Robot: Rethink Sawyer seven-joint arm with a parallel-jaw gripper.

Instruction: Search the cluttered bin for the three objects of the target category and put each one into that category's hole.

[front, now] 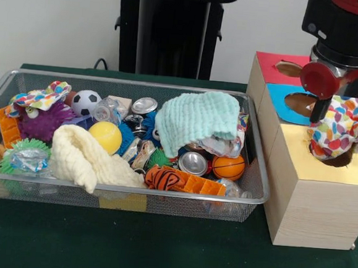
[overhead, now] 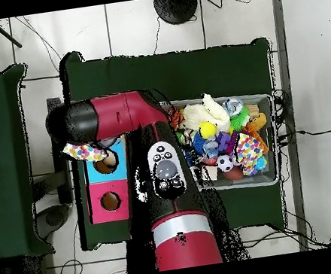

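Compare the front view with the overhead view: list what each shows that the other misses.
Only the front view shows the bin's mint cloth, mini basketball and crushed can. It also shows the box's yellow top.

Only the overhead view shows the whole red arm crossing above the box, and the tiled floor.

Both show the wire bin, the box's red and blue tops, and the polka-dot cloth at the box's end hole.
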